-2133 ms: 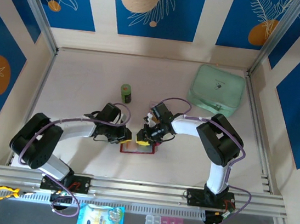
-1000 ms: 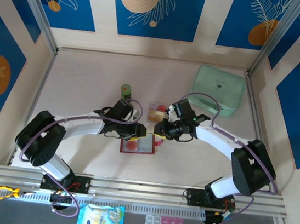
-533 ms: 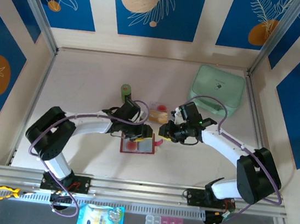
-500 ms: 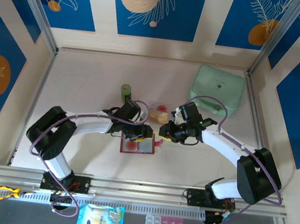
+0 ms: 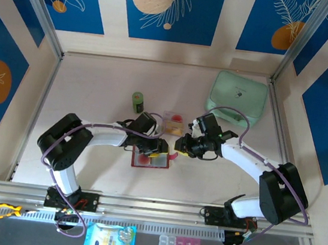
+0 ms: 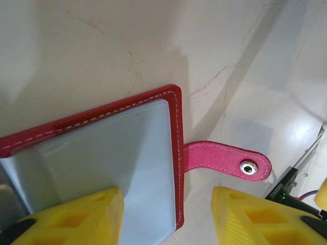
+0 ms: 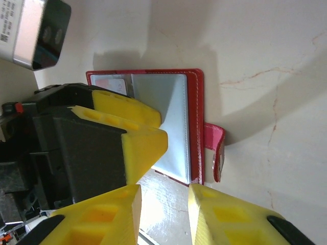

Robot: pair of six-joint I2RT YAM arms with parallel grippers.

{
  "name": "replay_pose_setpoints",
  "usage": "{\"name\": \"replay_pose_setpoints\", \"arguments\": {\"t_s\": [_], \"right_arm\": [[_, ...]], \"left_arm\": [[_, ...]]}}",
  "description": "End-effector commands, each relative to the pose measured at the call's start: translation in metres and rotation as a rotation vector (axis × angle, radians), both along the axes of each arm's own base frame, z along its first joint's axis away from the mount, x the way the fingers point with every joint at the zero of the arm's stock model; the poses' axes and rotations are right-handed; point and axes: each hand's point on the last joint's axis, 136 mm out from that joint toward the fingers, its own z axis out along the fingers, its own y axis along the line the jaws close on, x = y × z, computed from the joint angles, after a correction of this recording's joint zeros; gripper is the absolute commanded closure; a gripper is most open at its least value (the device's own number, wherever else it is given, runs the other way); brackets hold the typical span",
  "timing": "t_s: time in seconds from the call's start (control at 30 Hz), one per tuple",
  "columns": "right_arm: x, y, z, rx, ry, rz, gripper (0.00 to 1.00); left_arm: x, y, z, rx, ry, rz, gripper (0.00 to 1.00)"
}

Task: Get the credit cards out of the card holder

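Card holder [image 5: 147, 161] lies open and flat on the table [image 5: 96, 89], in front of me between the two arms. Its red border is up and a greyish clear sleeve [image 6: 112, 148] faces the cameras. The closure tab [image 6: 227, 161] sticks out sideways from the edge nearest the right arm, snap showing.

My left gripper [image 5: 153, 152] hangs low over the card holder, yellow fingers apart and nothing clamped between them. On its wrist camera one finger sits over the sleeve and the other over bare table beyond the tab; I cannot tell whether either touches.

My right gripper [image 5: 179, 147] is just beside the tab, jaws parted a little and empty. On the right wrist camera a pinkish panel [image 7: 109, 85] shows in a sleeve by the left fingers; whether it is one of the credit cards I cannot tell.

Just behind the holder lie two cards, one pale with a red spot and one tan. A green canister [image 5: 137, 101] is to its left, and a mint-green zip pouch [image 5: 238, 99] lies well away at the back right.
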Motion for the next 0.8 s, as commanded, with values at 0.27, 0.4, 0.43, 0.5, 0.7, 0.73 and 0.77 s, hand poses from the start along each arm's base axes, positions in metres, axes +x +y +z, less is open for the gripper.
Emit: {"name": "replay_pose_setpoints", "arguments": {"t_s": [0.27,0.4,0.43,0.5,0.7,0.73,0.77], "right_arm": [[-0.007,0.003,0.005,0.036,0.011,0.017,0.69],[-0.006,0.008,0.007,0.040,0.010,0.027,0.69],[-0.006,0.011,0.007,0.041,0.012,0.031,0.69],[-0.005,0.015,0.007,0.041,0.013,0.038,0.69],[-0.003,0.032,0.005,0.030,0.017,0.070,0.69],[-0.003,0.035,0.006,0.030,0.015,0.078,0.69],[-0.003,0.038,0.005,0.028,0.019,0.083,0.70]], "left_arm": [[0.006,-0.006,0.015,-0.022,-0.047,-0.001,0.53],[0.008,-0.002,0.023,-0.027,-0.077,-0.001,0.54],[0.008,-0.001,0.025,-0.030,-0.081,0.003,0.54],[0.007,0.003,0.027,-0.031,-0.086,0.006,0.54],[0.009,0.021,0.032,-0.024,-0.105,0.036,0.55],[0.009,0.025,0.033,-0.024,-0.106,0.042,0.56],[0.009,0.029,0.033,-0.022,-0.107,0.047,0.56]]}}
